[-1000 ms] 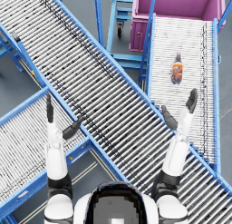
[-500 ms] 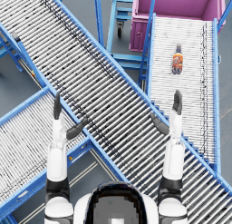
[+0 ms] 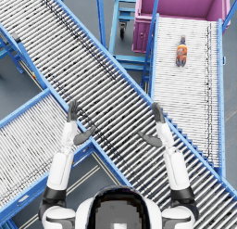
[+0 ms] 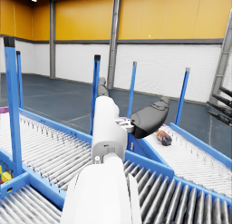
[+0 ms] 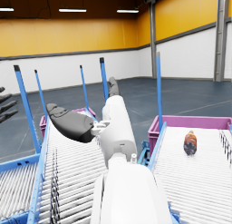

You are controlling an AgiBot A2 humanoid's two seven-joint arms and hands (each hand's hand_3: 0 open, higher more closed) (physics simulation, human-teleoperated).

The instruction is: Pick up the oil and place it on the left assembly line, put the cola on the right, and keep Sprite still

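Both arms are raised over the centre line (image 3: 106, 107), nearest the robot. The left hand (image 3: 76, 124) is empty, its fingers stretched out and the thumb set apart. The right hand (image 3: 155, 126) is held the same way, empty and spread. Neither is touching the rollers. The left line (image 3: 28, 135) is set just beside the left arm, lower than the centre line. No task item is seen near either hand.

Further off, on the right line (image 3: 203, 93), a bottle (image 3: 181, 54) is laid on its side, well apart from both hands and near the pink bin (image 3: 185, 3) at the far end. Its body is dark with an orange band, and it is taken for the cola, though the label cannot be read. No oil or Sprite is seen.

The step in hand is judged to be waiting for the next item. It is done well if the hands are held spread above the rollers and each item is identified before any reach. Only oil or cola is to be grasped, round the body, and Sprite is to be left untouched
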